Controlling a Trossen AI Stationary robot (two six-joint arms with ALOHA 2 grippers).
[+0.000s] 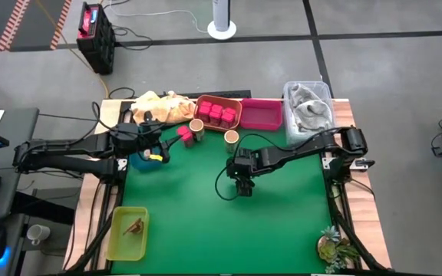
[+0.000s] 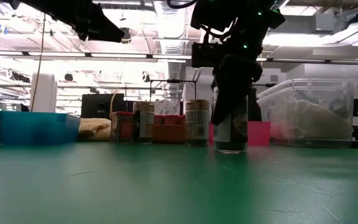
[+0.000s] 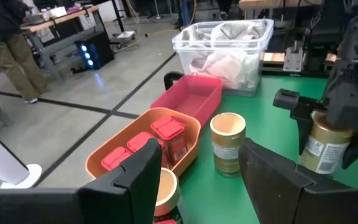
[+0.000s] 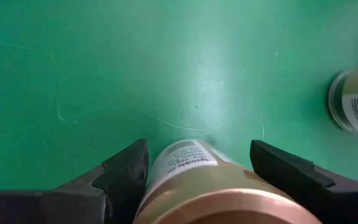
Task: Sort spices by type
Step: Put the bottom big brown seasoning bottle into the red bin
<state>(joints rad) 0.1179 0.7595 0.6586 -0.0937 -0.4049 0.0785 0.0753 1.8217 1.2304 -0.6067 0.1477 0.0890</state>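
Note:
My right gripper [image 1: 242, 184] is shut on a tan-lidded round jar [image 2: 231, 127] at mid-table. Two like jars [image 1: 196, 130] [image 1: 231, 138] and a loose pink-red cube box [image 1: 184, 134] stand on the green mat before the orange tray [image 1: 236, 121], which holds several cube boxes [image 1: 217, 113]. A brown twiggy piece [image 1: 135, 225] lies in the yellow-green tray [image 1: 121, 245] at the near left. My left gripper [image 1: 157, 150] hovers open over the teal tray [image 1: 138, 162], nothing between its fingers. My right gripper pinches the jar's upper body [image 4: 160, 165], just below the tan lid [image 4: 229, 202], between its two fingers [image 4: 126, 171]. The fingers come slanting down from above. The jar stands upright with its base [image 2: 231, 149] down at the mat.
A magenta tray [image 1: 261, 115] and a clear bin of cloth [image 1: 309, 107] stand at the far right, and a pale yellow cloth [image 1: 159, 106] at the far left. A small plant [image 1: 334, 247] sits at the near right corner. The mat's near middle is open.

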